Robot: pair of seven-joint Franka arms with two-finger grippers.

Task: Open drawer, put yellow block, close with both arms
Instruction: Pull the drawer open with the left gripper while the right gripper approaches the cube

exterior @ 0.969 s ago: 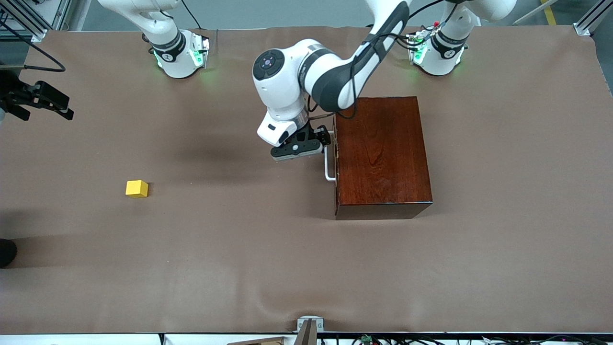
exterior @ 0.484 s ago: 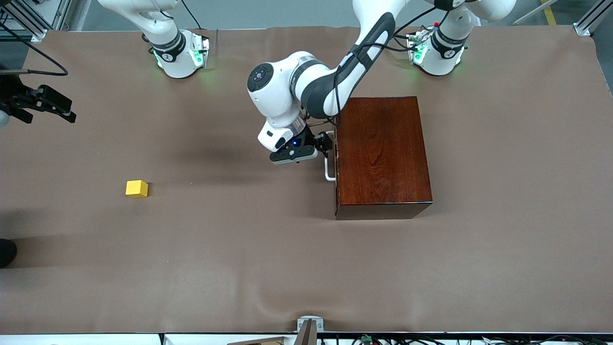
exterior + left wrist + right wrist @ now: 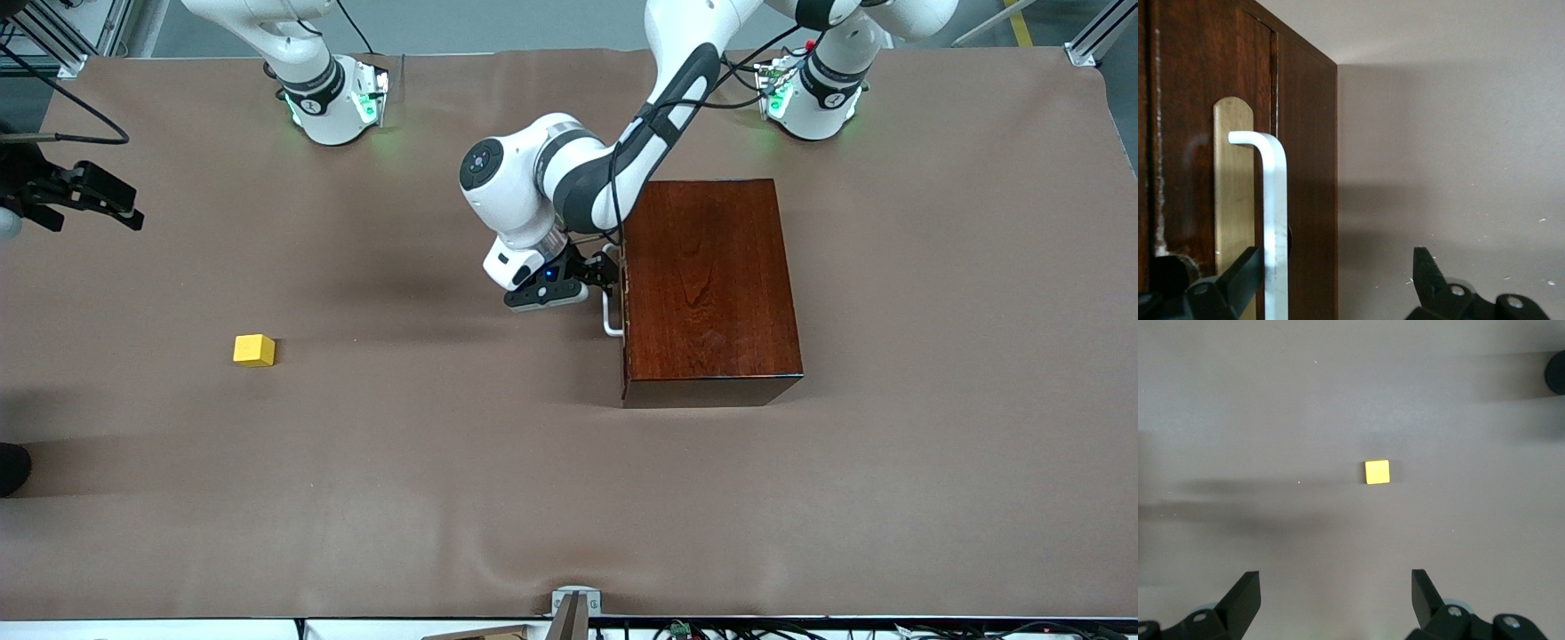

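Note:
The mahogany box (image 3: 711,284) stands toward the left arm's end of the table. Its drawer (image 3: 1205,133) is shut, front flush with the box. The white bar handle (image 3: 612,316) faces the right arm's end. My left gripper (image 3: 605,271) is open at the handle. In the left wrist view the handle (image 3: 1275,220) lies between the jaws of the gripper (image 3: 1335,277), close to one finger (image 3: 1238,277). The yellow block (image 3: 253,349) lies on the mat toward the right arm's end. My right gripper (image 3: 116,209) hangs open and empty (image 3: 1336,597) above the mat with the block (image 3: 1377,471) below it.
The brown mat (image 3: 444,462) covers the whole table. A dark round object (image 3: 9,467) sits at the mat's edge at the right arm's end, also seen in the right wrist view (image 3: 1557,373). A metal bracket (image 3: 573,604) sticks up at the near edge.
My left arm has folded in and brought its gripper closer to the drawer handle. The right gripper has barely shifted. The block and box have not moved.

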